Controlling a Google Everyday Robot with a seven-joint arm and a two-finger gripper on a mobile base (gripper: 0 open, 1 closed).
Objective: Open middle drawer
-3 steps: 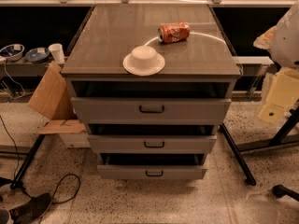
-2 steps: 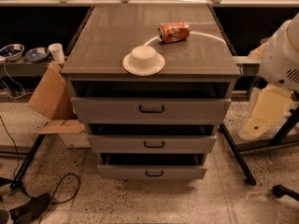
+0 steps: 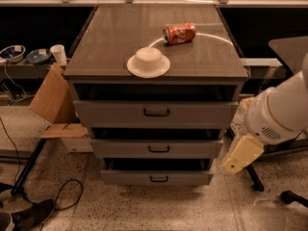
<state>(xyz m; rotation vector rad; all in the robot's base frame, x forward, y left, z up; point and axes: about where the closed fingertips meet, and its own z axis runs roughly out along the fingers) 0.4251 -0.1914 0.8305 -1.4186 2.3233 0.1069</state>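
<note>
**A:** What do we make of the cabinet's surfaces?

**B:** We see a boxy grey metal cabinet (image 3: 115, 32) with a smooth, faintly glossy top. Below it are 3 flat drawer fronts, each with a small black loop handle and a dark gap above it. The middle drawer (image 3: 156, 148) sits between the taller, wider top drawer (image 3: 156, 113) and the narrower bottom drawer (image 3: 156, 178).

**A:** And on top?

**B:** 1 white bowl (image 3: 148, 62), round, matte and wide-brimmed, stands near the front edge. Behind it to the right, and apart from it, 1 red soda can (image 3: 179, 33) lies on its side with a shiny skin.

**A:** Where do we place the gripper?

**B:** The gripper (image 3: 239, 158) is a cream-coloured, blocky piece hanging from the rounded white arm (image 3: 279, 112). It is low at the cabinet's right side, near the right ends of the middle and bottom drawers and well apart from the middle handle. We cannot tell whether it is open or closed.

**A:** What else is around?

**B:** A creased cardboard box (image 3: 53, 97) leans at the cabinet's left. A paper cup (image 3: 59, 54) stands on the low shelf behind it. A black cable (image 3: 67, 191) loops over the speckled floor (image 3: 159, 211).
</note>
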